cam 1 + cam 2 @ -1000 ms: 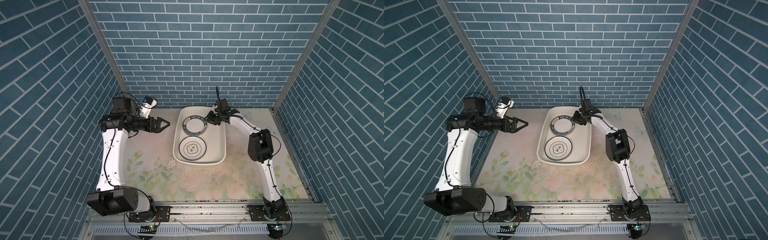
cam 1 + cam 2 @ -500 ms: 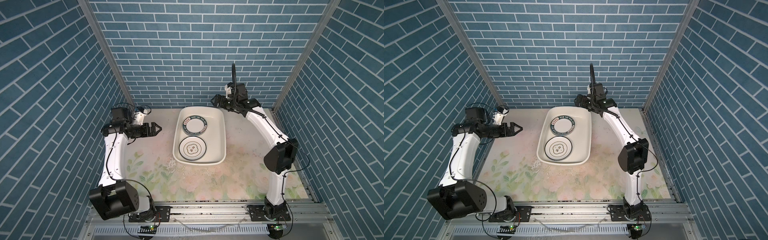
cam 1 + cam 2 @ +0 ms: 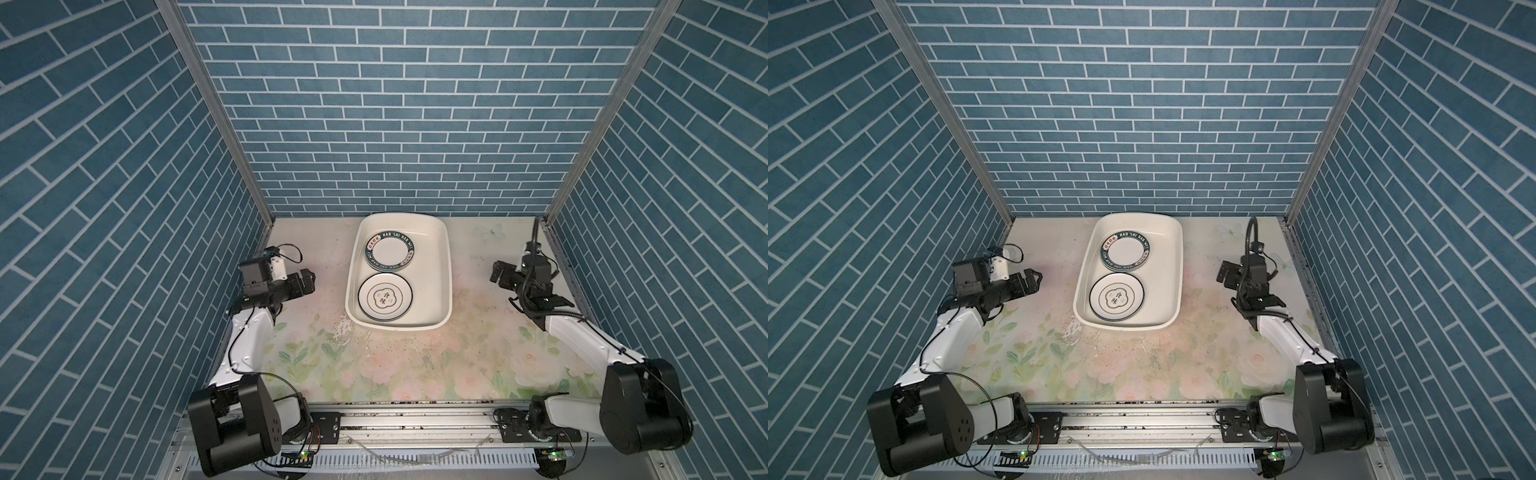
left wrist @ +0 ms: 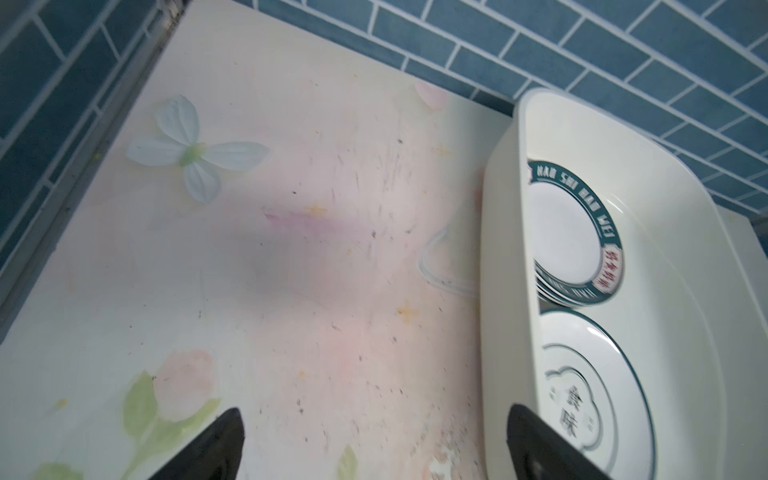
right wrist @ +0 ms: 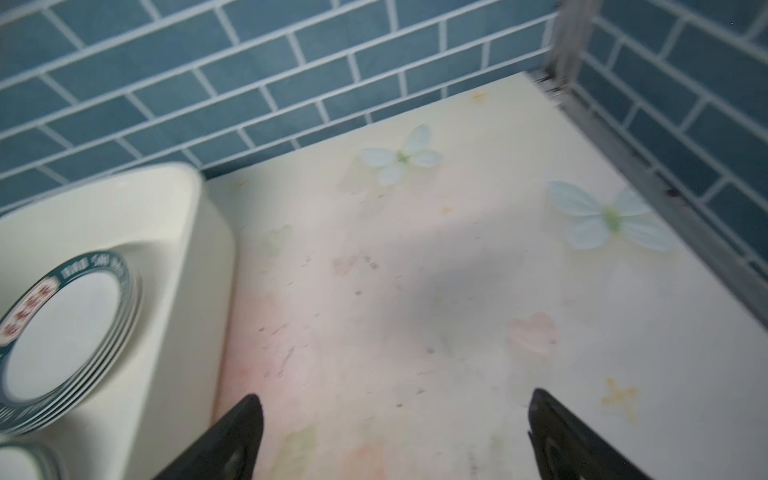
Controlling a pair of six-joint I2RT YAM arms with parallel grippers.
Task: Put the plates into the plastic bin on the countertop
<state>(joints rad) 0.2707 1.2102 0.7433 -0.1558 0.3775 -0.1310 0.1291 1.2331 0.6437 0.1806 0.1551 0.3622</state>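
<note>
Plates [image 3: 390, 252]: 2 stacks inside plastic bin [image 3: 436, 270], far centre, long axis near-to-far | left gripper [image 3: 309, 279]: spread wide, empty, left of bin, slightly nearer | right gripper [image 3: 497, 272]: spread wide, empty, right of bin | countertop [image 3: 415, 365]: no plates seen

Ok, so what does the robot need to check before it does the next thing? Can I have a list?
1. Left gripper open and empty: ok.
2. Right gripper open and empty: ok.
3. Both grippers apart from the tub: ok.
4. Green-rimmed pile and black-ringed pile lying flat inside the tub: ok.
5. No plate in sight on the counter: ok.
6. Number of plates in each pile: cannot tell.
</note>
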